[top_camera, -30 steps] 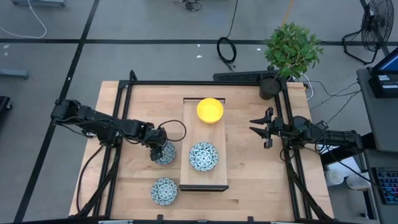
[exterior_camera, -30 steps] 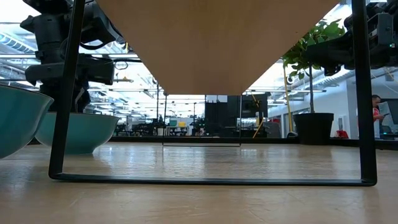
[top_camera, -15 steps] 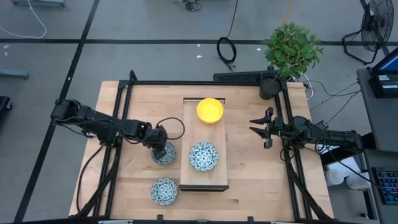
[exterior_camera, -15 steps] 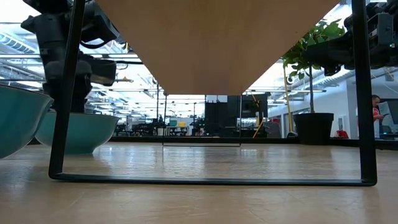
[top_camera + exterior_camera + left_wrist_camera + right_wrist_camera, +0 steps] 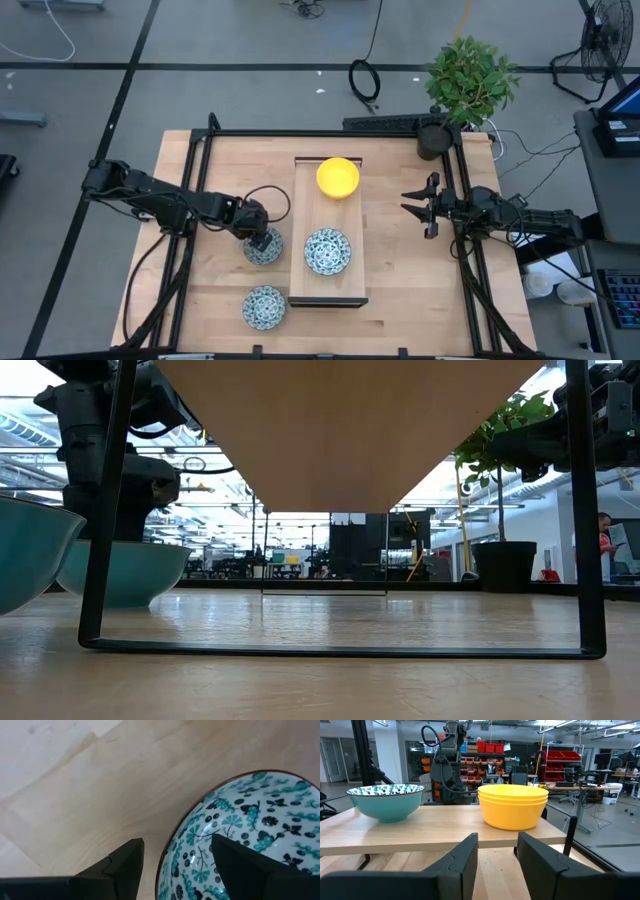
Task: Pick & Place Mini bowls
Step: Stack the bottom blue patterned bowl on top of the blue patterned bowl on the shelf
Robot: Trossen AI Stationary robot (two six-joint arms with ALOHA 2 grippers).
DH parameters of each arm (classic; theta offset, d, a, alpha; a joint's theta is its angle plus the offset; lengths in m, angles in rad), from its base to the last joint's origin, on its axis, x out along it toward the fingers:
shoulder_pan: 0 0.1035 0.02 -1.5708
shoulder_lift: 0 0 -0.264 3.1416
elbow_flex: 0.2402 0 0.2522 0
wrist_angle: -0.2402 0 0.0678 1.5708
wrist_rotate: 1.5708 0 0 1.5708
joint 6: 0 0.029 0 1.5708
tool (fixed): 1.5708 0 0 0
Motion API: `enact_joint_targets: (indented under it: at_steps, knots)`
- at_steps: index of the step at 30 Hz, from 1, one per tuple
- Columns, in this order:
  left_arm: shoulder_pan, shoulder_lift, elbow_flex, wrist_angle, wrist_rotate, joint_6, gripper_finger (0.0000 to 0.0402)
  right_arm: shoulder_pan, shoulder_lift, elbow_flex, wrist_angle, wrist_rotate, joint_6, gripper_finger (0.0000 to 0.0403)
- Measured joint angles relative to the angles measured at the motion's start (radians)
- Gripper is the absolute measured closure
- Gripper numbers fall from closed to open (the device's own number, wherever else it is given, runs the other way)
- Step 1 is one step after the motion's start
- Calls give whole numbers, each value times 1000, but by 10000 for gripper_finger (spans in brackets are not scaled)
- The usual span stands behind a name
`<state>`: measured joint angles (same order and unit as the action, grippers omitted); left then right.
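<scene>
1. Left gripper (image 5: 262, 238) is down at a patterned bowl (image 5: 264, 248) on the table (image 5: 400, 270), just left of the wooden tray (image 5: 300, 250) — fingers (image 5: 125, 865) spread, straddling the bowl's rim, one inside and one outside, not clamped.
2. Second patterned bowl (image 5: 264, 306) sits near the table's front edge.
3. Third patterned bowl (image 5: 327, 251) sits in the tray; yellow bowls (image 5: 338, 177), stacked, at the tray's far end.
4. Right gripper (image 5: 418, 212) waits right of the tray — fingers apart, holding nothing.
</scene>
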<state>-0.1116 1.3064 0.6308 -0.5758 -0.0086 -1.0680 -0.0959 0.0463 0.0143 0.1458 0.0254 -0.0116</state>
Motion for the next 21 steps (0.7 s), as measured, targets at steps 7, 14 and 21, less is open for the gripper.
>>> enact_joint_targets:
  at_steps: [7,14,21]
  knots:
    - [0,0,0,0,0,-144,165,0,0,0,0,0,0,277]
    - [0,0,0,-1,49,-215,165,0,0,0,0,0,0,277]
    - [0,0,0,-1,69,-240,165,0,0,0,0,0,0,277]
